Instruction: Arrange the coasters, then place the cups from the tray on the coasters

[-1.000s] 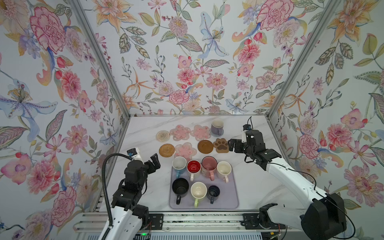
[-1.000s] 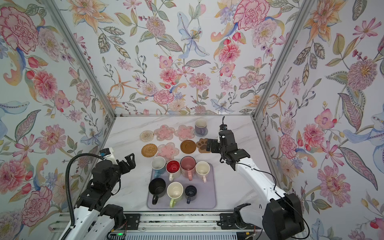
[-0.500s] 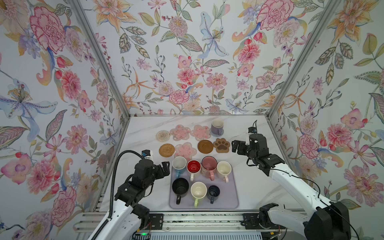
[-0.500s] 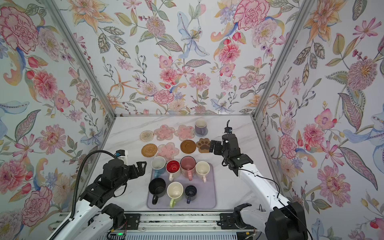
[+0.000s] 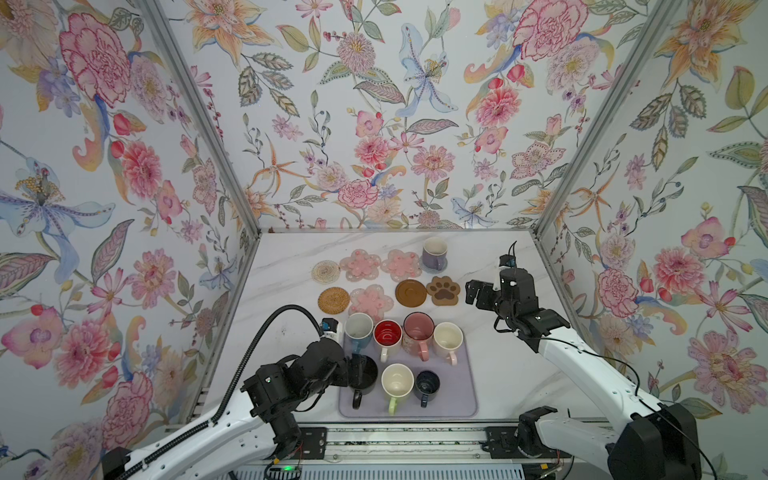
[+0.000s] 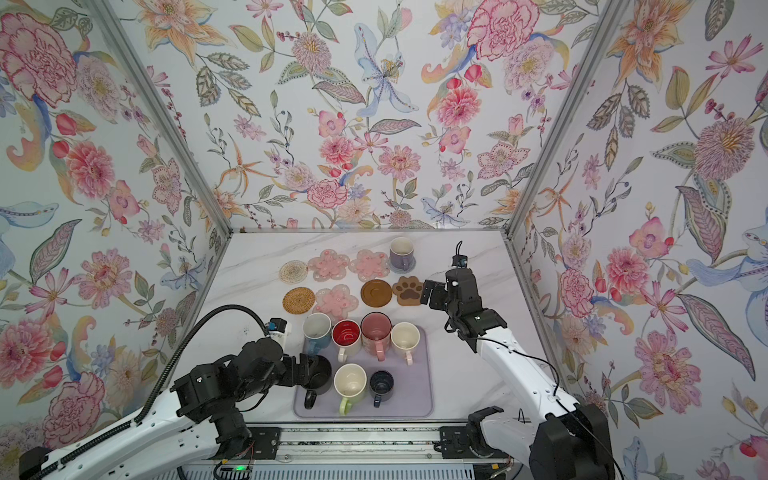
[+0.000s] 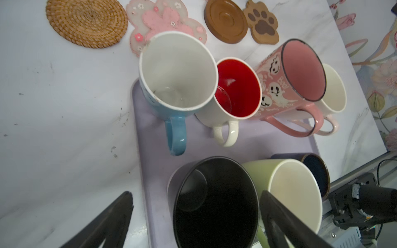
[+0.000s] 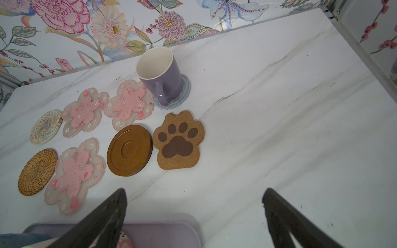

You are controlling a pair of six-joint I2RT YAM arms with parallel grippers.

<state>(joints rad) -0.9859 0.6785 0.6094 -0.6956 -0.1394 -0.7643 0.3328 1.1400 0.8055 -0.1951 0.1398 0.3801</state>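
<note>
Eight coasters lie in two rows at the back, among them a paw-print (image 5: 444, 291) and a brown disc (image 5: 410, 293). A lavender cup (image 5: 434, 251) stands on the grey-blue woven coaster (image 8: 184, 92). The lavender tray (image 5: 453, 390) holds several cups. My left gripper (image 7: 196, 204) is open at the black cup's left edge, not yet around it. My right gripper (image 5: 476, 293) hangs open and empty just right of the paw-print coaster.
The light blue cup (image 5: 358, 328), red-inside cup (image 5: 387, 334), pink cup (image 5: 419, 328) and cream cup (image 5: 448, 337) crowd the tray's far edge, close to the front coasters. A small navy cup (image 5: 427, 384) stands beside the cream-green one. Flowered walls close in three sides.
My left arm has swung right and forward over the tray, bringing its gripper to the left edge of the black cup. My right gripper has drawn back to the right, away from the paw-print coaster.
</note>
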